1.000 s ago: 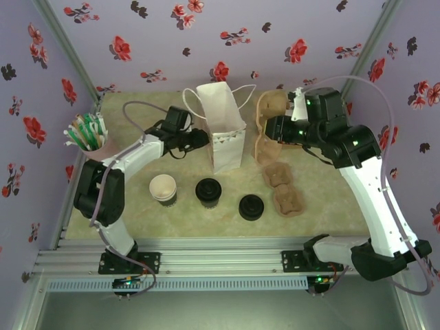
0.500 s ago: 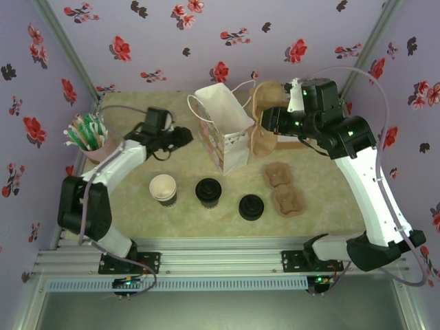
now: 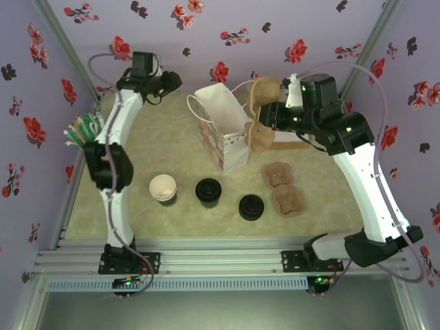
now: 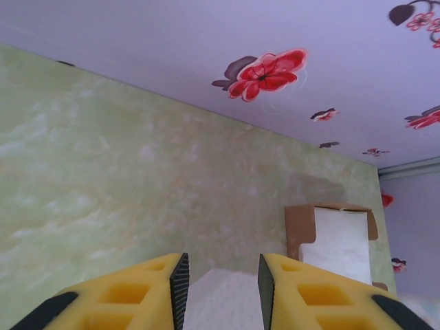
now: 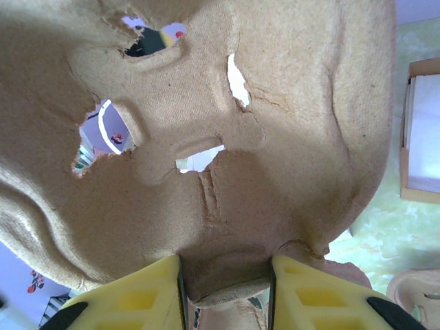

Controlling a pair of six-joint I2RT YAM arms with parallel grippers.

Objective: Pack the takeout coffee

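The takeout coffee (image 3: pixel 207 191), a dark cup under a black lid, stands on the table in front of the white paper bag (image 3: pixel 223 134). My right gripper (image 3: pixel 270 118) is shut on a brown pulp cup carrier (image 3: pixel 260 113), held tilted in the air just right of the bag's mouth. The right wrist view shows its fingers (image 5: pixel 159 292) clamping the carrier's (image 5: pixel 227 137) narrow middle. My left gripper (image 3: pixel 170 82) is raised at the back left, far from the cup. It stands open with nothing between its fingers (image 4: pixel 165 289). The bag's white top (image 4: pixel 223 302) shows beyond the gap.
A lidless cream-rimmed cup stack (image 3: pixel 163 188) stands left of the coffee and a loose black lid (image 3: pixel 251 207) right of it. One more pulp carrier lies at the right. A pot of stirrers (image 3: pixel 85 134) sits at the left edge, a napkin box (image 4: pixel 337 237) at the back.
The left arm has swung from beside the bag up to the back left corner. The right gripper has shifted the carrier slightly left toward the bag's mouth.
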